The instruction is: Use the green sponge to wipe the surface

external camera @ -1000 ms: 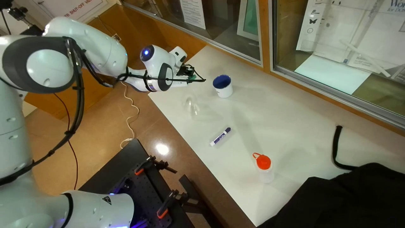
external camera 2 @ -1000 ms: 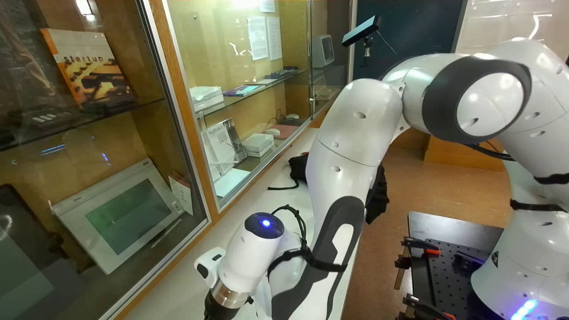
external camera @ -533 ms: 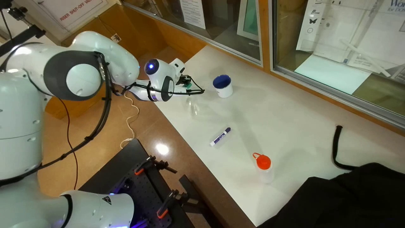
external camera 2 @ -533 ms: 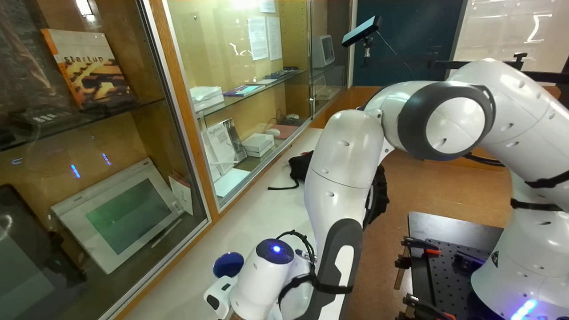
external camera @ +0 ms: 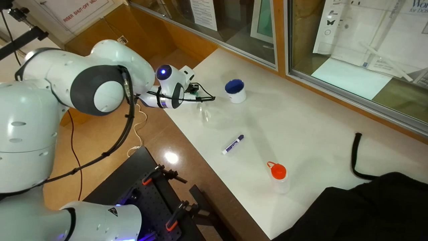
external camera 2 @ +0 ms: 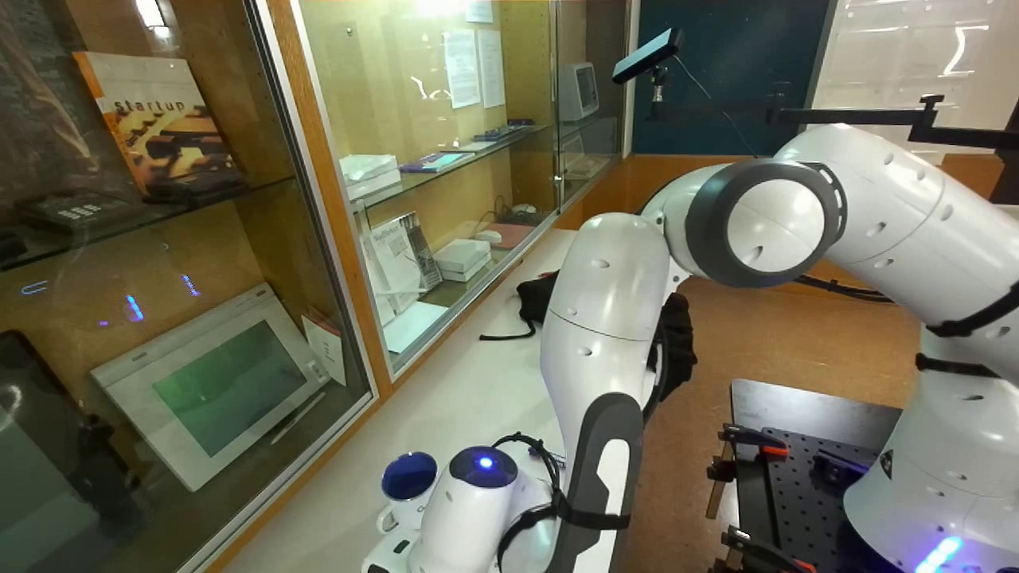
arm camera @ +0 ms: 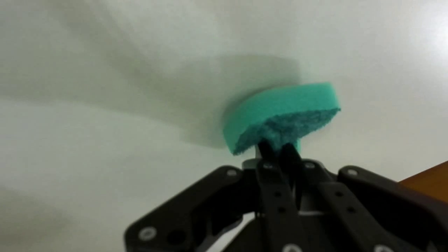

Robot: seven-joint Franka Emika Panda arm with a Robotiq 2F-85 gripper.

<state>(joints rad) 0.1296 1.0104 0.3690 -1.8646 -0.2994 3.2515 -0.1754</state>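
In an exterior view the bench (external camera: 294, 130) is looked down on steeply, its length set diagonally, with the robot arm (external camera: 87, 90) near at the left. In an exterior view it is looked along lengthwise from above, beside the glass display case (external camera 2: 333, 199). The robot arm and blue-lined white mug (external camera: 237, 97) are shared by both exterior views. In the wrist view the bench is faced from close up, past the hand (arm camera: 277, 148) and green sponge (arm camera: 285, 101).
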